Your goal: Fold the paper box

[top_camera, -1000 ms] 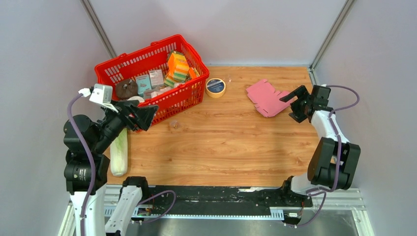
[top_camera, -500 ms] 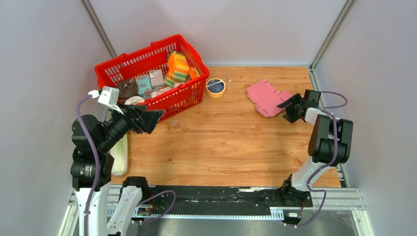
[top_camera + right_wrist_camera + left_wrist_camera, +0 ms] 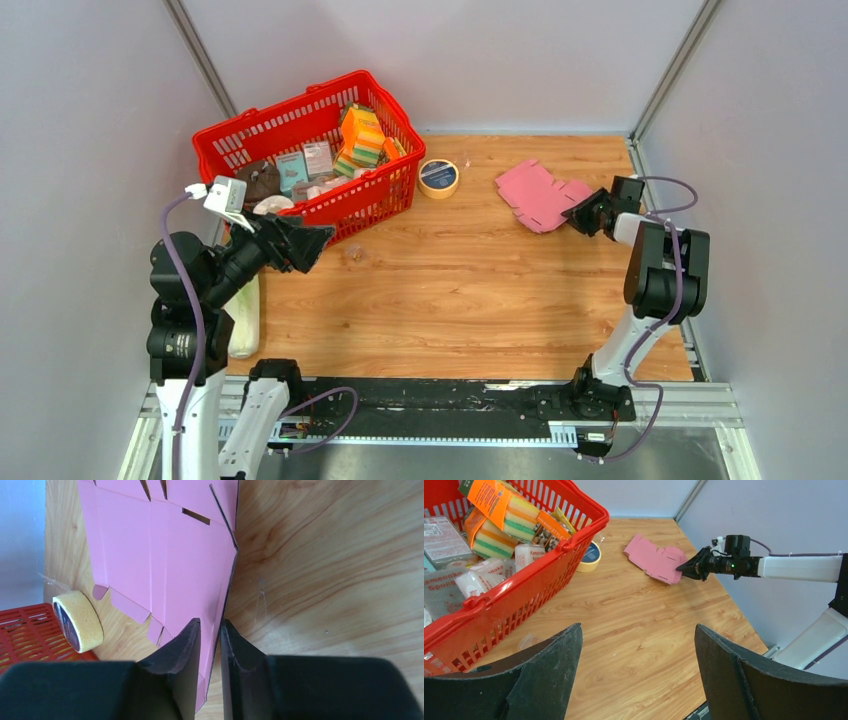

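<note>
The paper box point(image 3: 540, 196) is a flat pink notched cut-out lying on the wooden table at the far right. It also shows in the left wrist view point(image 3: 654, 560) and the right wrist view point(image 3: 165, 555). My right gripper point(image 3: 572, 213) reaches its right edge, low to the table. In the right wrist view the right gripper point(image 3: 210, 622) has its jaws drawn narrow, with the card's edge between them. My left gripper point(image 3: 320, 235) hovers wide open beside the basket, far from the card. The left wrist view shows only bare wood between the left gripper's point(image 3: 637, 627) fingers.
A red basket point(image 3: 300, 110) full of sponge packs and small cartons stands at the back left. A roll of tape point(image 3: 439, 177) lies between the basket and the card. A pale long object point(image 3: 243, 310) lies at the table's left edge. Walls close in on three sides.
The right gripper has moved left onto the card's right edge and its jaws have closed from wide to narrow around that edge. The left arm has shifted slightly; its gripper stays open.
</note>
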You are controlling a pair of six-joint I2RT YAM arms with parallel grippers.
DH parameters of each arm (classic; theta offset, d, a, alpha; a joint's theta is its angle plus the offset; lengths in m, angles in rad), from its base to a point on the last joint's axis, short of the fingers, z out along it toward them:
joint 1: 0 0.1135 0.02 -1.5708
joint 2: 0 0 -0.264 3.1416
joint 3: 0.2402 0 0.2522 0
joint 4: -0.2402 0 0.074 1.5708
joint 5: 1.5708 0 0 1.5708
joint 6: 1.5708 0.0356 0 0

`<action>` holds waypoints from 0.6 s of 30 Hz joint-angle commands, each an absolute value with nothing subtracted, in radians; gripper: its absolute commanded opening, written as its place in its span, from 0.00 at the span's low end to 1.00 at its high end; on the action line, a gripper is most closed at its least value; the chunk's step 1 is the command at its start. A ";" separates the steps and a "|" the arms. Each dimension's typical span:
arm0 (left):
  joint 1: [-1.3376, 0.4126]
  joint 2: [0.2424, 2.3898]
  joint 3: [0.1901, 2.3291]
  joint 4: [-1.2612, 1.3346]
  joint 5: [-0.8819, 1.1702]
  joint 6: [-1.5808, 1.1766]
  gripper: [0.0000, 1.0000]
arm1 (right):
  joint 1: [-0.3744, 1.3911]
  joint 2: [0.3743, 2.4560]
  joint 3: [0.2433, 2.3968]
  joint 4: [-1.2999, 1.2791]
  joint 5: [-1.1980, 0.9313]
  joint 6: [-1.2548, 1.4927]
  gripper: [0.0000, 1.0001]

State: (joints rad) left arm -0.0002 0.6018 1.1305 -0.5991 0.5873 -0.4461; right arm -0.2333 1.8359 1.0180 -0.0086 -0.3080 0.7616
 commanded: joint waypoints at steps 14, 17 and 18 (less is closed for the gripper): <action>-0.208 0.750 1.170 -0.629 0.568 -0.408 0.83 | -0.135 1.608 1.184 -0.409 -0.207 0.433 0.00; -0.322 0.799 1.224 -0.664 0.485 -0.351 0.83 | -0.111 1.516 1.244 -0.584 -0.140 0.330 0.00; -0.339 0.810 1.232 -0.658 0.482 -0.333 0.83 | -0.098 1.497 1.291 -0.679 -0.105 0.307 0.00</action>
State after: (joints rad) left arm -0.2501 0.7620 1.1557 -0.6304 0.5682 -0.4198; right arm -0.1238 1.6310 1.1595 -0.4095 -0.2222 0.4728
